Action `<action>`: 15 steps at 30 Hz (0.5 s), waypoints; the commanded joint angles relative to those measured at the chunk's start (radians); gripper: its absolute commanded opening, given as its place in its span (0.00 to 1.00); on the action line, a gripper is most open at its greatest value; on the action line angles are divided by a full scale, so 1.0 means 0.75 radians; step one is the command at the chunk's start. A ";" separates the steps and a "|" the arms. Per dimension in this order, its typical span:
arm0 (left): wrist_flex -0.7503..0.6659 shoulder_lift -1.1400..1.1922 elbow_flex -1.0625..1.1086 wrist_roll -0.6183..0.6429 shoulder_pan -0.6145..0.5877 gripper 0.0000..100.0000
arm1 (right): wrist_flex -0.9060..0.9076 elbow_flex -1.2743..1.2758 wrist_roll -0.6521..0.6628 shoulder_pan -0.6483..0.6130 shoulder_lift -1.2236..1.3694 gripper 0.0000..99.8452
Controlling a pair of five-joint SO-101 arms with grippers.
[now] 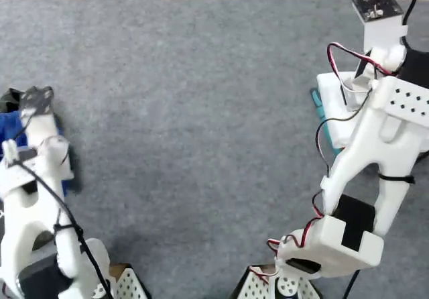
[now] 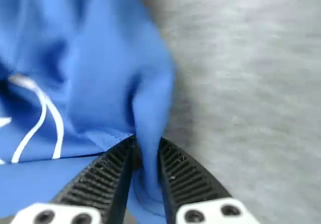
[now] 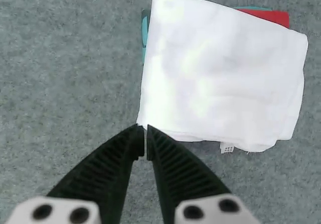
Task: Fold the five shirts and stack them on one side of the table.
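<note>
My left gripper (image 2: 146,151) is shut on a fold of a blue shirt (image 2: 90,73) with white line print; in the high view this shirt (image 1: 9,130) lies at the table's left edge under the left arm (image 1: 37,171). My right gripper (image 3: 144,136) is shut, empty, high above the near edge of a folded white shirt (image 3: 220,73). That white shirt tops a stack with a teal one (image 3: 145,28) and a red one (image 3: 273,17) beneath. In the high view the stack (image 1: 335,108) sits at the right side, partly hidden by the right arm (image 1: 375,125).
Grey felt (image 1: 194,98) covers the table. A dark garment (image 1: 10,98) lies beside the blue shirt at the left edge. The arm bases (image 1: 268,282) stand at the front edge.
</note>
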 commanded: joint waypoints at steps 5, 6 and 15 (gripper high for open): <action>0.618 -0.100 -0.502 -0.004 0.770 0.03 | -0.023 -0.001 -0.010 0.016 -0.060 0.02; 0.659 -0.094 -0.531 -0.004 0.899 0.03 | -0.023 -0.001 -0.008 0.018 -0.060 0.02; 0.710 0.110 -0.705 0.002 1.830 0.03 | -0.031 -0.001 -0.002 0.016 -0.058 0.02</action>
